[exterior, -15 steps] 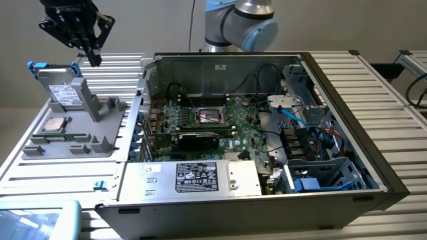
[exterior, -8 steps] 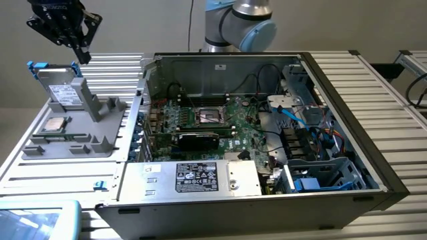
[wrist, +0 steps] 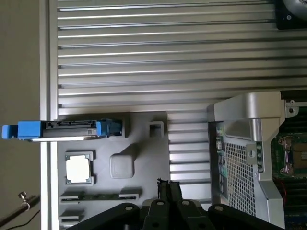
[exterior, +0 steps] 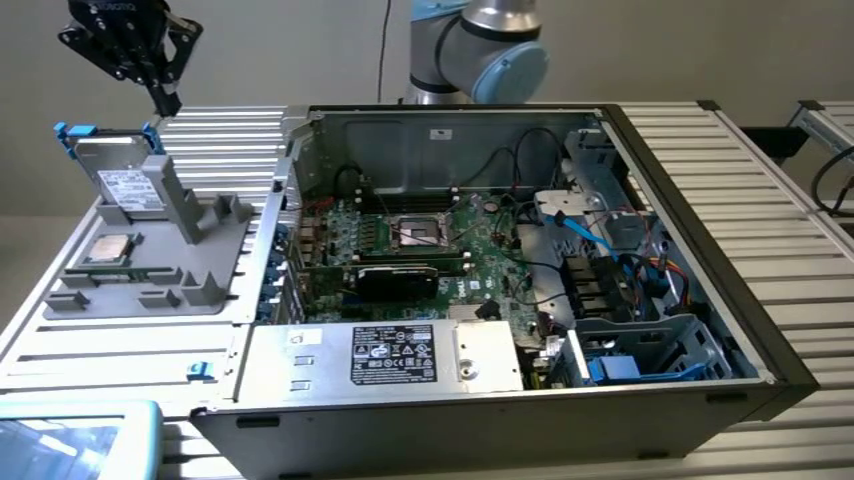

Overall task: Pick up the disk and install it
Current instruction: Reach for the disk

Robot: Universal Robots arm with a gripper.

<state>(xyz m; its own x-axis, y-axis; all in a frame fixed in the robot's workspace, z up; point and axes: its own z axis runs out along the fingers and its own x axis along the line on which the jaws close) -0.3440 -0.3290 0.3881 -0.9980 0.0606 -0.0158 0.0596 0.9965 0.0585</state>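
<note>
1. While the end effector hangs shut and empty, it stands clear of the disk, higher and off to one side.
2. Disk stands on edge in the grey fixture tray, one blue carrier end overhanging the tray edge.
3. Open computer case adjoins the tray on the slatted desk.

Tabletop count: one of each kind.
One claw; one disk just below it; one processor chip and one grey holder farther below; one open computer case well apart.
</note>
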